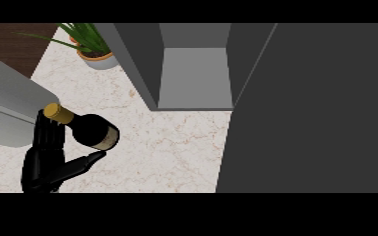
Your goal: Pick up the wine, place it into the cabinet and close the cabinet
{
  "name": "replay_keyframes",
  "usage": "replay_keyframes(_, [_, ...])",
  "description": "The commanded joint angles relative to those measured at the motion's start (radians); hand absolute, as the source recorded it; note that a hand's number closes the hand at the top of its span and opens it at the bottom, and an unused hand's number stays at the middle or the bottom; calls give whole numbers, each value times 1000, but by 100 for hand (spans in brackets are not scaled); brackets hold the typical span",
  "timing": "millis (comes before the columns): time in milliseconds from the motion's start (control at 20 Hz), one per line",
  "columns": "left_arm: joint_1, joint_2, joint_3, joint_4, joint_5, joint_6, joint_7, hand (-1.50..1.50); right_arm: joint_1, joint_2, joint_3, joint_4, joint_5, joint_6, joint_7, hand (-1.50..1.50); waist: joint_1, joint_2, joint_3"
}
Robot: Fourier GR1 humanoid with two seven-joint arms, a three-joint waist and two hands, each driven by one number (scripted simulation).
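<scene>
The wine bottle [96, 131] is dark with a gold cap and a pale label. It stands on the marble counter [170, 145] at the lower left, its cap leaning toward the upper left in the head view. My left hand [40, 167] is beside it on the left. Its fingers [48, 132] run straight up behind the neck, and the thumb [83, 163] reaches out under the bottle's body without curling round it. The grey cabinet [196, 75] stands open at the top middle, its inside bare. My right hand does not show.
The cabinet's dark open door [303, 110] fills the right side of the view. A potted plant [92, 47] stands at the back left. A large grey shape [22, 105] sits at the left edge, just above my hand.
</scene>
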Motion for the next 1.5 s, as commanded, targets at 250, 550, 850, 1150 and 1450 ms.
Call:
replay_keyframes(250, [-47,37,51,247,28,-71,-133,-150,2,-2,2,-101,-52,-20,93,-150,0,0,0])
replay_keyframes(550, [-128,64,95,401,86,-132,-183,-150,-78,-41,-61,-94,-105,-31,157,-150,-3,-1,0])
replay_keyframes(850, [-144,45,100,544,87,-178,-308,-150,18,-35,-58,-188,-120,-22,157,-150,-10,-2,0])
replay_keyframes(1150, [-302,98,120,798,49,-180,-444,-150,-72,-19,-2,-35,-44,-42,102,-150,-8,3,-1])
replay_keyframes(1450, [-332,87,138,789,118,-211,-400,150,-2,-27,-40,-131,-75,-50,148,-150,-8,0,0])
